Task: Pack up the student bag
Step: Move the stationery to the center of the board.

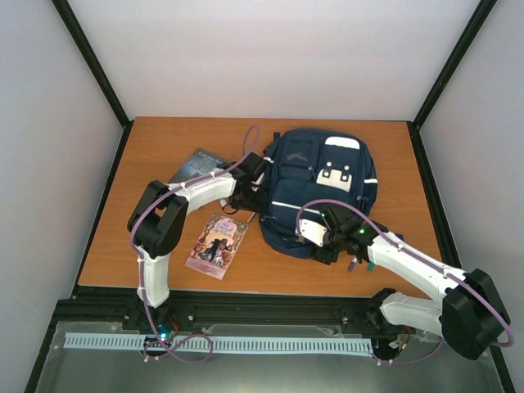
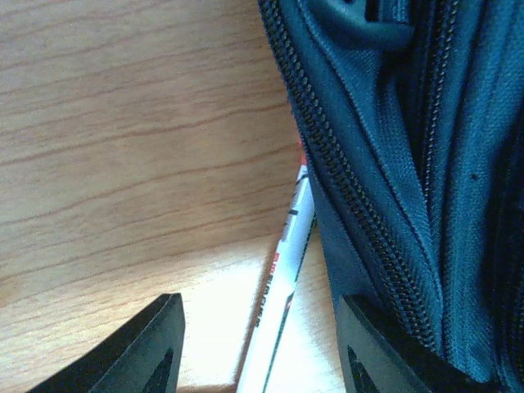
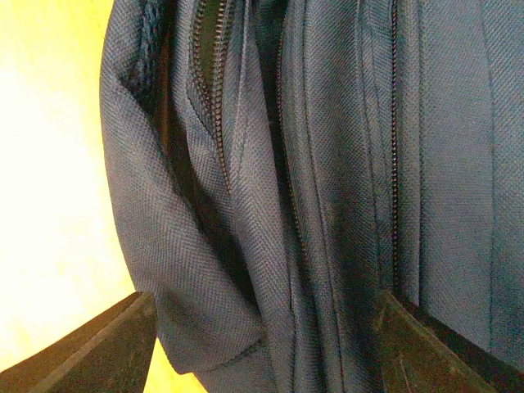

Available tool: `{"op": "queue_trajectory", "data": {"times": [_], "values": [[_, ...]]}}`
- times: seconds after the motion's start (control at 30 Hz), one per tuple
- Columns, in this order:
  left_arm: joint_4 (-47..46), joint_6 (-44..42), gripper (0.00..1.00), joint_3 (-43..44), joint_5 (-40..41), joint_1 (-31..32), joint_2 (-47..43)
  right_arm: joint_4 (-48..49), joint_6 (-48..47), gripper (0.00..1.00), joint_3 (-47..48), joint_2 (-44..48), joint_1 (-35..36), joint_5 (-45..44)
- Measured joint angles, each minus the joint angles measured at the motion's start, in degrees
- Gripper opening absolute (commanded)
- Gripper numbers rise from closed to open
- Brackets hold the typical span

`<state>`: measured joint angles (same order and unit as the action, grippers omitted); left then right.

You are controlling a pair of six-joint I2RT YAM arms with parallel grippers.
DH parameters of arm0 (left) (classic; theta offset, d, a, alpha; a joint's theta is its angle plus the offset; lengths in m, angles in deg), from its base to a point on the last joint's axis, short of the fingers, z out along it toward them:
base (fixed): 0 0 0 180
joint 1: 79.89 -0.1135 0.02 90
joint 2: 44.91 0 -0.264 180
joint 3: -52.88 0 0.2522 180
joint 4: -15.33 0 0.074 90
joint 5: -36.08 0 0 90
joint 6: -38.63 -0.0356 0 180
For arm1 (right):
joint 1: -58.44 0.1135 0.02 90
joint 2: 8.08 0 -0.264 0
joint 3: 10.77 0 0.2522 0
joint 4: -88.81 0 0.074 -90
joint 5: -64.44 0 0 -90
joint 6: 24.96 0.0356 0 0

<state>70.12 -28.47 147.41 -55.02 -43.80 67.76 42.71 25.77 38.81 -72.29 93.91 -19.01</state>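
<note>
Wide, left fingers (image 2: 141, 350), right fingers (image 3: 92, 350), against student bag (image 1: 288, 168)

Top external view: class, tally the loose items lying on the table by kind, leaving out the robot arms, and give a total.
Backpacks: 1, the student bag
Books: 2, a dark-covered book and a pink illustrated book
Thin objects: 3, one with a purple end, one with a teal end and one white-and-red
Total: 6

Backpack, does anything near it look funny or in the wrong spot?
Yes. In the left wrist view a thin white-and-red object lies on the table, and its far end seems to slip under the backpack. I cannot tell what it is.
</note>
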Motion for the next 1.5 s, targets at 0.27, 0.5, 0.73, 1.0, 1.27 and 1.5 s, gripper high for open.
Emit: {"op": "queue_trajectory", "data": {"times": [0.27, 0.5, 0.73, 1.0, 1.27, 1.5], "values": [[0.00, -0.85, 0.34, 0.00, 0.68, 0.44, 3.19, 0.04, 0.59, 0.73, 0.00, -0.35, 0.09, -1.05], [0.17, -0.68, 0.16, 0.13, 4.72, 1.16, 3.65, 0.04, 0.83, 0.73, 0.00, -0.52, 0.22, -1.49], [1.86, 0.90, 0.07, 0.20, 11.41, 1.31, 3.76, 0.04, 1.03, 0.73, 0.00, -0.81, 0.22, -1.62], [3.69, 2.58, 0.10, 0.20, 15.06, -1.68, 3.76, 0.04, 1.18, 0.73, 0.00, -1.16, 0.22, -1.73], [3.80, 3.19, 0.66, 0.07, 14.60, -5.57, 2.34, 0.04, 1.18, 0.73, 0.00, -1.20, 0.22, -1.79], [2.78, 5.77, 0.93, -9.49, 13.05, -4.76, -16.20, -2.84, 2.21, 0.73, 1.79, 0.17, 0.22, -1.36]]}}
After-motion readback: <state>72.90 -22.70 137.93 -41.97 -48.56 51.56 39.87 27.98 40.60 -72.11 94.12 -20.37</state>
